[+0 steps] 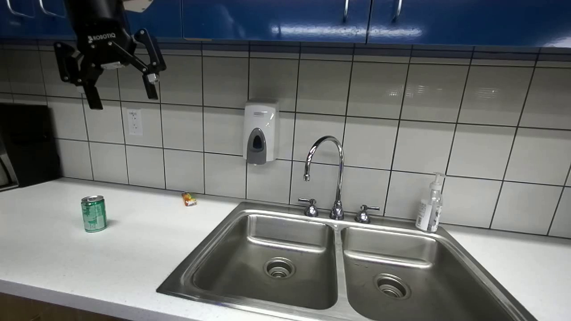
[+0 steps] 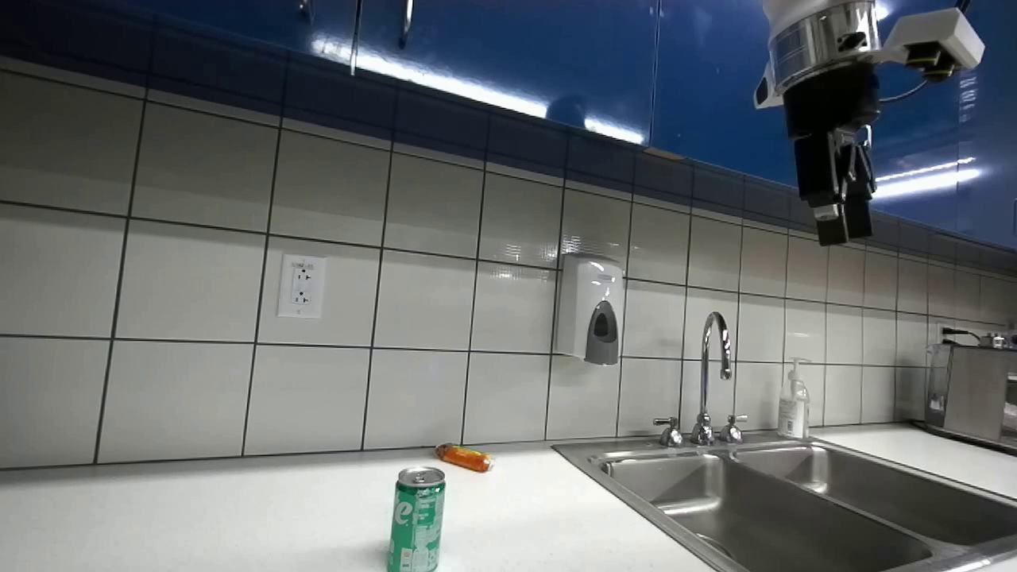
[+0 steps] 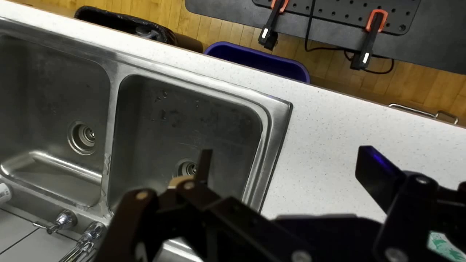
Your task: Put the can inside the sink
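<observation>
On the white worktop, well apart from the stainless steel sink: one small can, green, silvery top uppermost, standing upright. Sink: double basin, a round drain in each, let into the worktop. Behind the basins, at the middle: one chrome gooseneck faucet, with a pair of lever handles flanking it. At the sink's back corner: one clear pump bottle, white-labelled, upright. Near the foot of the tiled wall, between can and sink: one small packet, orange and yellow, lying. Fixed to the tiles: one soap dispenser, white and grey; one white outlet. Overhead, as I look up, before the blue cabinets: one end effector, black, lettered ROBOTIQ, its two fingers spread wide with only air between them, well above the worktop and apart from the can. Below the worktop's edge, in the wrist view: one purple bin.
</observation>
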`<state>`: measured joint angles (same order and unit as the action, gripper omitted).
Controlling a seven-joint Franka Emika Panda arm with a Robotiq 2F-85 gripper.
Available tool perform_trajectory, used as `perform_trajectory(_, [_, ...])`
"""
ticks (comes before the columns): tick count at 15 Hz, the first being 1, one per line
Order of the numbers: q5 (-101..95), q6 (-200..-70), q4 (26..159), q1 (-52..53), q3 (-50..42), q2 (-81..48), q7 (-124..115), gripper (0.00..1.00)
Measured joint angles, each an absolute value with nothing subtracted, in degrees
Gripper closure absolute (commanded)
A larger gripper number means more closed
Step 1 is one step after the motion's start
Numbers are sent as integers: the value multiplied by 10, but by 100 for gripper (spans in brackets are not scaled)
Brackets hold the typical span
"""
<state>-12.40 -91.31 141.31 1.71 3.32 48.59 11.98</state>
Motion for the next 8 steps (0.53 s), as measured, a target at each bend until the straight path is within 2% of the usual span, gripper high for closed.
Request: perform_trajectory(8, [-92,-913,1430,59,39,481,95,0])
